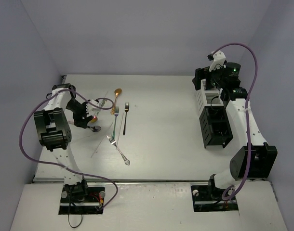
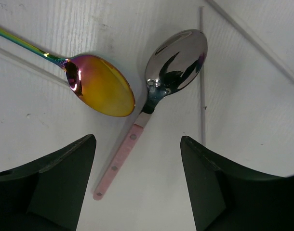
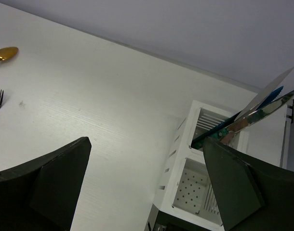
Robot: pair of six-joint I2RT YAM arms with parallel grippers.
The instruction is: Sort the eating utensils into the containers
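Note:
In the left wrist view my left gripper (image 2: 137, 139) is open just over the table. A silver spoon (image 2: 176, 60) with a pink handle (image 2: 119, 163) lies between its jaws, nearer the left finger (image 2: 65, 178). A rainbow-tinted spoon (image 2: 101, 89) lies beside it. My right gripper (image 3: 146, 142) hangs open and empty over the white container (image 3: 185, 159). Knives (image 3: 262, 103) lean in that container's far compartment, and the near one holds nothing. The black container (image 1: 215, 126) adjoins the white container (image 1: 204, 98).
A gold spoon (image 1: 117, 92), two forks (image 1: 116, 115) (image 1: 126, 113) and a silver fork (image 1: 118, 149) lie left of centre. A thin pale stick (image 2: 201, 72) runs past the silver spoon. The left arm's purple cable (image 1: 26, 130) loops by the table's left edge.

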